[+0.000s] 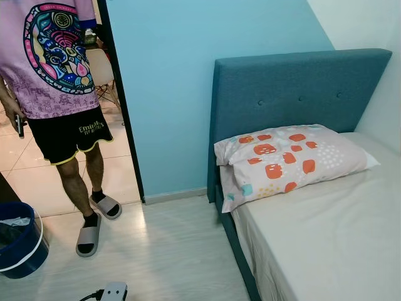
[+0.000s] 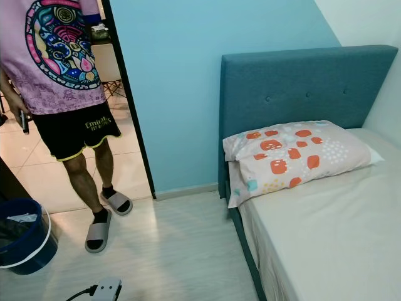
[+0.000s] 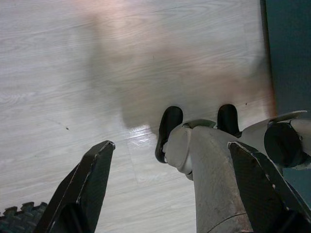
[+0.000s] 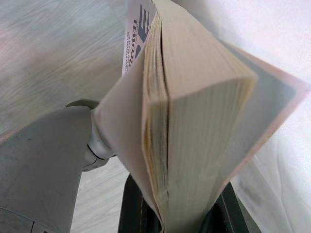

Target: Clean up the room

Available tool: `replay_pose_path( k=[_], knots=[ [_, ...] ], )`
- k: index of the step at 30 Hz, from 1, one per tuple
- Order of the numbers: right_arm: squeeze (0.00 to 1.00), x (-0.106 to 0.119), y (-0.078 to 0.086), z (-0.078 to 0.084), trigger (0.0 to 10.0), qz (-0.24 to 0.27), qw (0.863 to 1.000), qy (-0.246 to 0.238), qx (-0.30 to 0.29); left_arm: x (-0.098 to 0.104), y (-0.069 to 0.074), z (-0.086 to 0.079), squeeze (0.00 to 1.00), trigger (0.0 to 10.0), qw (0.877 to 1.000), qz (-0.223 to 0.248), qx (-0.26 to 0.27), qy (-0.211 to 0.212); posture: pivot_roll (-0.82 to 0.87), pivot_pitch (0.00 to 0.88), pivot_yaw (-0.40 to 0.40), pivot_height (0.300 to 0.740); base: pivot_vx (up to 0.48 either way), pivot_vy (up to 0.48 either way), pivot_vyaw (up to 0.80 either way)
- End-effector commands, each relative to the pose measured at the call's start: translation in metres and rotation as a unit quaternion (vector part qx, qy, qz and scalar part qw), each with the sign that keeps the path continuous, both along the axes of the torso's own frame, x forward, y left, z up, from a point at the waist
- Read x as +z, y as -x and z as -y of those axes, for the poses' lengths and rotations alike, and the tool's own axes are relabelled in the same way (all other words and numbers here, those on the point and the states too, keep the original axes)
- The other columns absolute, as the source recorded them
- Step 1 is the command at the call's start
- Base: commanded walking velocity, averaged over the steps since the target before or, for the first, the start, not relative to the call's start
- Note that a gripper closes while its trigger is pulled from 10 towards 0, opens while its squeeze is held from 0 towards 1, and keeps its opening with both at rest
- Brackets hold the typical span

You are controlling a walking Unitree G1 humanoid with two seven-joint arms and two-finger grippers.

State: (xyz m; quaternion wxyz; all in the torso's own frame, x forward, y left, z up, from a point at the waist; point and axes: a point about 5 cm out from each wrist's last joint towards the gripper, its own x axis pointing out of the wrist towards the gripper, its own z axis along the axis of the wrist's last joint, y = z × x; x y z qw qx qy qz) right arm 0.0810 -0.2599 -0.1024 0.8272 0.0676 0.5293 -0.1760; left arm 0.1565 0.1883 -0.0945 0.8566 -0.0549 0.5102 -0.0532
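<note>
In the right wrist view a thick paperback book (image 4: 194, 97) with cream pages and a pale cover sticks out from my right gripper (image 4: 177, 216), which is shut on its lower end. Pale wood floor and white bedding lie behind it. My left gripper (image 3: 171, 145) hangs open above the light wood floor (image 3: 73, 58), with nothing between its black fingers (image 3: 92, 170). Part of my own grey leg and dark feet sit below it.
A bed with a sheet-covered mattress (image 1: 326, 238), a teal headboard (image 1: 294, 88) and a patterned pillow (image 1: 288, 157) stands on the right. A person (image 1: 62, 94) in sandals stands in the doorway at left. A blue bucket (image 1: 19, 241) and a small white device (image 1: 113, 292) rest on the floor.
</note>
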Motion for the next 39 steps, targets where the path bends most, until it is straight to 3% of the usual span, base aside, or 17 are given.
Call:
replay_pose_path(
  k=[1, 6, 9, 18, 23, 34, 39],
  knots=[
    [0.00, 0.005, 0.004, 0.015, 10.0, 0.006, 1.000, 0.011, -0.001, -0.002, 0.003, 0.001, 0.00, 10.0, 1.000, -0.010, -0.004, -0.002, -0.04, 0.000, -0.040, 0.740, 0.000, 0.000, 0.00],
    [0.00, 0.007, 0.010, 0.023, 10.0, 0.006, 1.000, 0.014, -0.006, -0.002, 0.003, 0.002, 0.00, 10.0, 1.000, -0.010, -0.005, -0.001, -0.04, 0.000, -0.040, 0.740, 0.000, 0.000, 0.00],
    [0.00, 0.005, 0.012, 0.020, 10.0, 0.005, 1.000, 0.012, -0.005, -0.002, 0.003, 0.003, 0.00, 10.0, 1.000, -0.010, -0.006, -0.001, -0.04, 0.000, -0.037, 0.740, 0.000, 0.000, 0.00],
    [0.00, -0.003, 0.003, -0.009, 10.0, 0.005, 1.000, 0.000, 0.004, -0.003, 0.005, 0.003, 0.00, 10.0, 1.000, -0.012, -0.010, -0.001, -0.04, 0.000, -0.038, 0.740, 0.000, 0.000, 0.00],
    [0.00, -0.002, 0.000, -0.008, 10.0, 0.006, 1.000, -0.001, 0.004, -0.003, 0.005, 0.003, 0.00, 10.0, 1.000, -0.011, -0.009, -0.002, -0.04, 0.000, -0.039, 0.740, 0.000, 0.000, 0.00],
    [0.00, 0.004, 0.006, 0.014, 10.0, 0.006, 1.000, 0.009, -0.004, -0.003, 0.007, 0.002, 0.00, 10.0, 1.000, -0.014, -0.011, -0.002, -0.04, 0.000, -0.039, 0.740, 0.000, 0.000, 0.00],
    [0.00, 0.003, -0.003, 0.006, 10.0, 0.017, 1.000, 0.007, -0.002, -0.003, 0.007, 0.003, 0.00, 10.0, 1.000, -0.013, -0.013, -0.002, -0.04, 0.000, -0.038, 0.740, 0.000, 0.000, 0.00]
  ],
)
